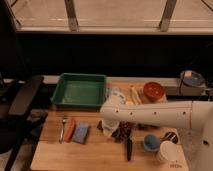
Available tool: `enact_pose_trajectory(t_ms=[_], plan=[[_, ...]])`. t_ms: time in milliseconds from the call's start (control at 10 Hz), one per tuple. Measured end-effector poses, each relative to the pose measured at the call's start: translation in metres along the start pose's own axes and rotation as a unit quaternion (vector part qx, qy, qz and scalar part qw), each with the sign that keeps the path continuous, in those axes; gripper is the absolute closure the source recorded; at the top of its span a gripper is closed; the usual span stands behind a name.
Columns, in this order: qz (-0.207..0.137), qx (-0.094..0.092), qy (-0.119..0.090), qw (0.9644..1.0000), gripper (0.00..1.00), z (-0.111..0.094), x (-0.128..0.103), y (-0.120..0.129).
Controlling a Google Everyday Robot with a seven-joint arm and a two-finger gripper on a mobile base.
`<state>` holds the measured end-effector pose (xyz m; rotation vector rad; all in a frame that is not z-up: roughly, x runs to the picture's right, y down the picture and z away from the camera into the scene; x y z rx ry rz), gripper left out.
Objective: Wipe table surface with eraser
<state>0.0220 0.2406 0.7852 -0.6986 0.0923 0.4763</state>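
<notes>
The light-blue eraser (80, 133) lies flat on the left part of the tan wooden table surface (90, 156). An orange-red elongated item (70, 128) lies right beside it on its left. My gripper (106, 128) hangs below the white arm's wrist (113, 111), low over the table and a short way right of the eraser, apart from it. The arm (160, 116) reaches in from the right across the table. The gripper's tip is dark and partly merges with dark items behind it.
A green tray (80, 90) stands at the back left. A fork (63, 129) lies left of the orange-red item. Dark grapes (123, 132) and a knife (128, 148) lie right of the gripper. A blue cup (150, 142), a white cup (167, 151) and a red bowl (153, 90) stand to the right. A black chair (20, 102) is on the left.
</notes>
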Motion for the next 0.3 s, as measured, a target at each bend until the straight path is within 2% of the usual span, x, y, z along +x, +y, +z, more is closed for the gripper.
enact_pose_trajectory(t_ms=[300], plan=[[0.000,0.000,0.000,1.0000,0.56,0.0000,-0.0004,-0.0002]])
